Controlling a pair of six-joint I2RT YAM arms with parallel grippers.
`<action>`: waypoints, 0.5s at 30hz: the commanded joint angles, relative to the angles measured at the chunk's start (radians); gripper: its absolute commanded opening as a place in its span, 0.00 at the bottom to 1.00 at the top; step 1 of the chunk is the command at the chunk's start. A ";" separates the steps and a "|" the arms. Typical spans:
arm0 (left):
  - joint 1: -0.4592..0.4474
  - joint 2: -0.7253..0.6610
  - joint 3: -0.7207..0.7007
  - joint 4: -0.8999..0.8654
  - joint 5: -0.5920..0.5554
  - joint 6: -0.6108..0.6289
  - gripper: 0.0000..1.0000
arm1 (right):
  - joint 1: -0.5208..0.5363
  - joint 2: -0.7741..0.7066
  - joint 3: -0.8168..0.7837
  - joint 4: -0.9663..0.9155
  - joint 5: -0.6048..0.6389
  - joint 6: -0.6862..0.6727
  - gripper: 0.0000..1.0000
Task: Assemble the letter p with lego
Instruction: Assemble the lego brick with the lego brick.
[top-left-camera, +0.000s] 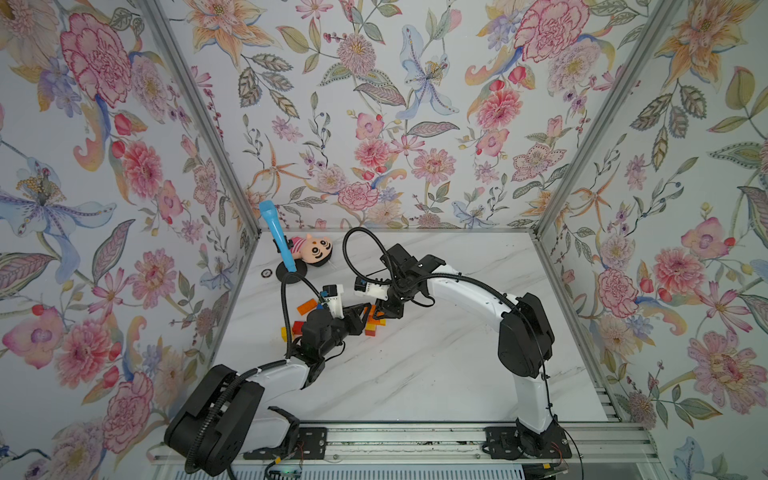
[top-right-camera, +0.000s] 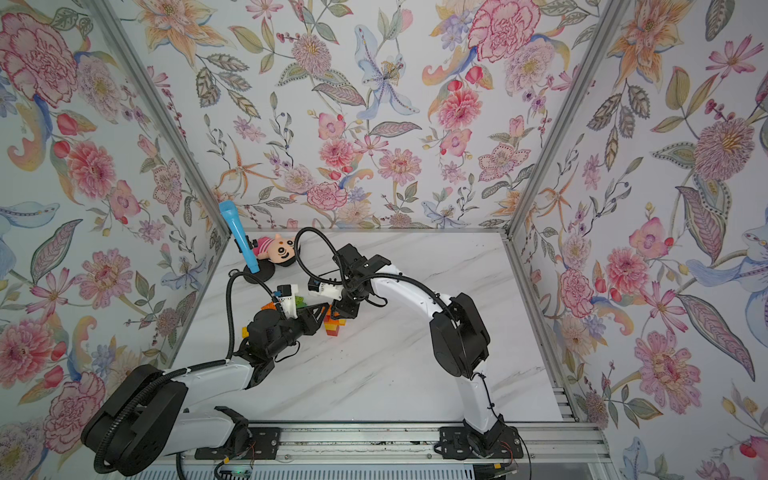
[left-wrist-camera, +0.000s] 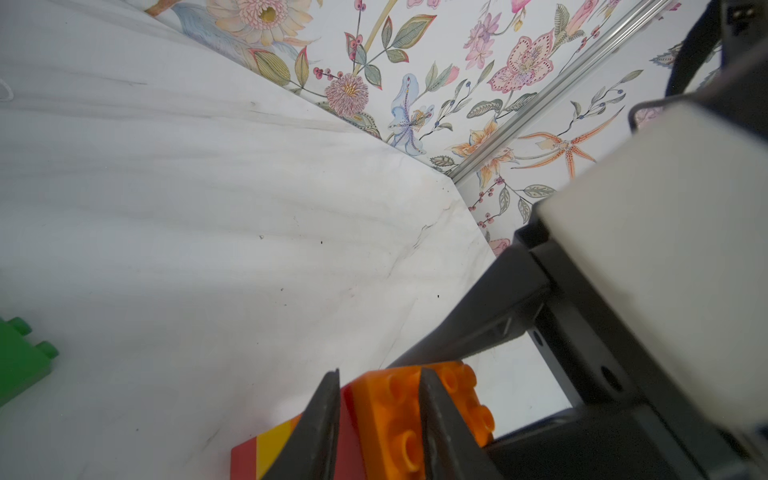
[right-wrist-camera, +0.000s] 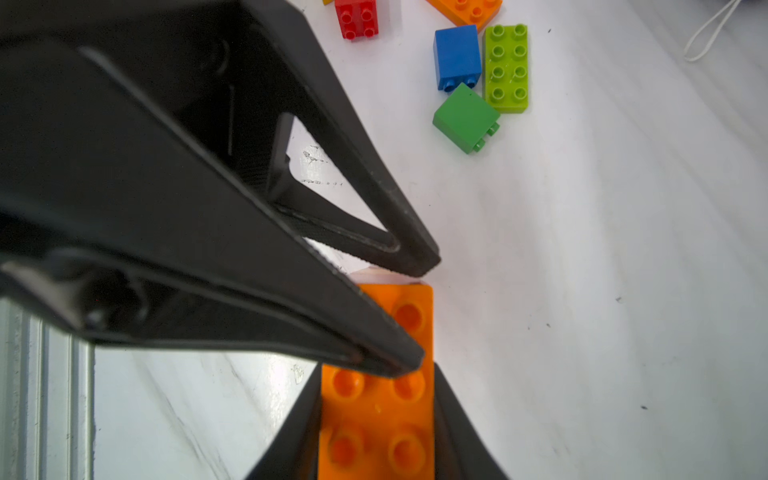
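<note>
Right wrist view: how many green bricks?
2: a lime brick, studs up, beside the blue brick; a green brick on its side by both. More may be hidden.

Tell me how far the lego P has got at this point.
Done: only a small red-and-yellow stack. In hand: both the left gripper and right gripper have their jaws on the orange brick atop it. Remaining: red brick, blue brick, lime brick and green brick lie loose; no P shape yet.
</note>
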 joint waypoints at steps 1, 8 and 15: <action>-0.017 0.021 -0.069 -0.133 -0.035 0.007 0.32 | -0.002 0.022 -0.041 -0.024 0.025 0.042 0.18; -0.037 0.055 -0.110 -0.096 -0.048 -0.004 0.31 | 0.003 0.031 -0.048 -0.027 0.058 0.061 0.18; -0.065 0.066 -0.182 -0.059 -0.071 -0.027 0.30 | 0.015 0.038 -0.049 -0.029 0.073 0.051 0.17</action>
